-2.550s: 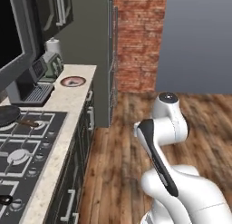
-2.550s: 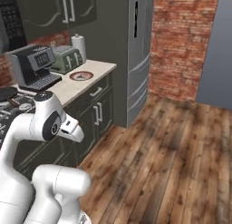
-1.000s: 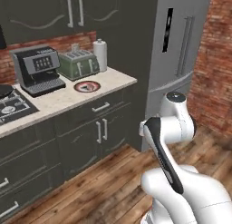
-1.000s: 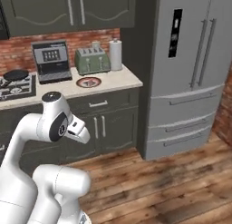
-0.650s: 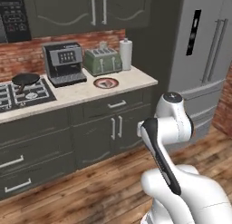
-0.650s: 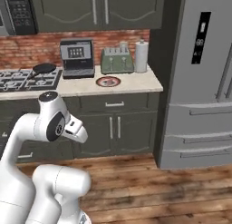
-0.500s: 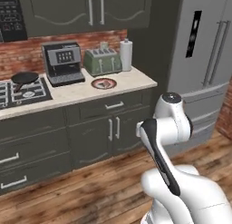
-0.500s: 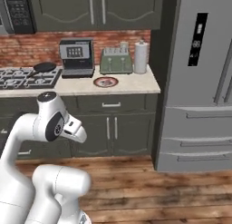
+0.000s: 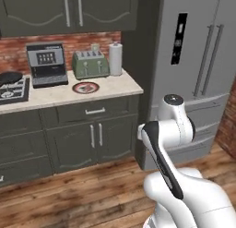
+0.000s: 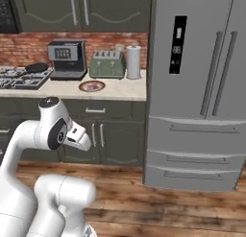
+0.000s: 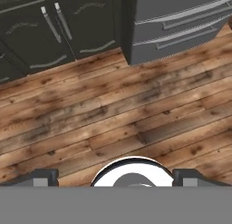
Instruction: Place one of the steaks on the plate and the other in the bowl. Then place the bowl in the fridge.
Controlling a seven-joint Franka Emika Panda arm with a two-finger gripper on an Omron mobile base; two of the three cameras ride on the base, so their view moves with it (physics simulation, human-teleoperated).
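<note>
The plate point(image 9: 85, 87) with its red rim lies on the counter next to the toaster and also shows in the right base view point(image 10: 92, 86). A dark reddish patch sits in its middle, too small to tell what it is. I cannot make out the steaks, and the bowl is out of view. The tall grey fridge point(image 9: 198, 61) stands shut at the right end of the counter point(image 10: 202, 87); its lower drawers point(image 11: 181, 19) show in the hand view. My gripper point(image 11: 116, 177) points down at the wooden floor, open, with nothing between its fingertips point(image 11: 45, 175).
On the counter point(image 9: 110, 89) stand a coffee machine point(image 9: 45, 64), a green toaster point(image 9: 90, 64) and a paper towel roll point(image 9: 115, 58). A stove point(image 9: 11, 91) with a black pan point(image 9: 9, 78) is at the far left. Dark cabinets point(image 11: 68, 28) and open wooden floor point(image 11: 118, 109) lie ahead.
Both base views have swung right along the kitchen, so the camera moved: the stove slid to the left and the fridge came further into view. The arm's pose looks the same.
</note>
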